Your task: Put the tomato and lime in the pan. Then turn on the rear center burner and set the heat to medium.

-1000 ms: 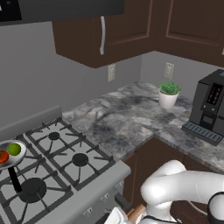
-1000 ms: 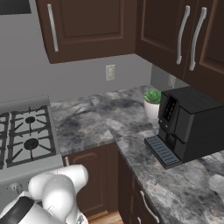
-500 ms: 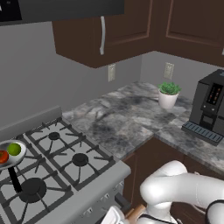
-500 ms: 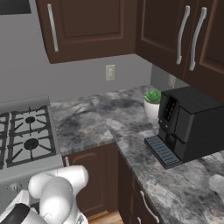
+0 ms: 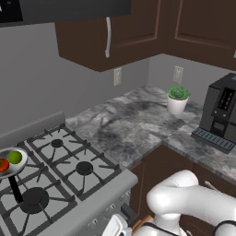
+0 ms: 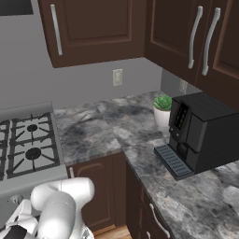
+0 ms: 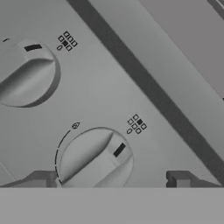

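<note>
Two fruits: the tomato [image 5: 3, 164] and the lime [image 5: 14, 157] lie touching inside the pan [image 5: 20, 165], tomato at 8 o'clock of the lime.
Pan: on the stove [image 5: 99, 191] at the left edge of the left base view, black handle [image 5: 14, 190] pointing toward 6 o'clock.
Rear center burner: cannot tell which grate it is.
Gripper [image 7: 107, 179]: released, jaws wide apart, nothing between them but a knob.
Fingertips [image 7: 42, 178]: one at 9 o'clock and one at 3 o'clock of the lower knob [image 7: 94, 158], close to the stove's front panel.
Lower knob: dark marker at about 2 o'clock.
Upper knob [image 7: 26, 72]: at 11 o'clock of the lower one, marker at 12 o'clock.
Counter [image 6: 135, 140]: potted plant [image 6: 162, 109] just behind the coffee machine [image 6: 200, 133].
</note>
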Motion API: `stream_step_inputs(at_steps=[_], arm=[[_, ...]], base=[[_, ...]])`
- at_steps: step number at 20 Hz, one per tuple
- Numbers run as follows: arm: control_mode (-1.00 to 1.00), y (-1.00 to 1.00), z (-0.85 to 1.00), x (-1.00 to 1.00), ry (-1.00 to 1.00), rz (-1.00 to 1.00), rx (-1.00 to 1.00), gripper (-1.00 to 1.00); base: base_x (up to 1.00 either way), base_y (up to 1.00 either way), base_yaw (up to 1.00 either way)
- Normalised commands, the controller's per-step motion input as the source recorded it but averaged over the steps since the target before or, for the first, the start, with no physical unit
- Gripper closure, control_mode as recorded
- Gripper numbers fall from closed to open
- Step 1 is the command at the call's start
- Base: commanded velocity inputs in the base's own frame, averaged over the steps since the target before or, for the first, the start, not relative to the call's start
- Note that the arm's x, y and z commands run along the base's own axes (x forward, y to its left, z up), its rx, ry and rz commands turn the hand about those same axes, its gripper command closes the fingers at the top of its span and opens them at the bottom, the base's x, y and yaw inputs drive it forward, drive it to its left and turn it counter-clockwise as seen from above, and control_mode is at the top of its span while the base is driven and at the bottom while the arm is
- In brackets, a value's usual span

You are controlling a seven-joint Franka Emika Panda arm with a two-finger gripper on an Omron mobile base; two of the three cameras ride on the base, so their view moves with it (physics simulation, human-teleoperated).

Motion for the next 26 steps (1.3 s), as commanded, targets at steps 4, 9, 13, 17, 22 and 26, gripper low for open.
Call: stream_step_inputs(at_steps=[4,9,13,17,22,26], arm=[[-1.0,0.01,-0.2,0.23,0.0,0.0,0.0,-1.0],[-1.0,0.13,-0.17,0.19,0.0,0.0,0.0,-1.0],[-1.0,0.01,-0.04,0.27,0.0,0.0,0.0,-1.0],[-1.0,0.0,0.0,0.28,0.0,0.0,0.0,-1.0],[-1.0,0.0,0.0,0.4,-0.01,0.0,0.0,-1.0],[-1.0,-0.03,0.01,0.07,-0.01,0.0,0.02,-1.0]], base=[[0.0,0.0,0.0],[0.0,0.0,0.0],[0.0,0.0,0.0],[0.0,0.0,0.0],[0.0,0.0,0.0],[0.0,0.0,0.0]])
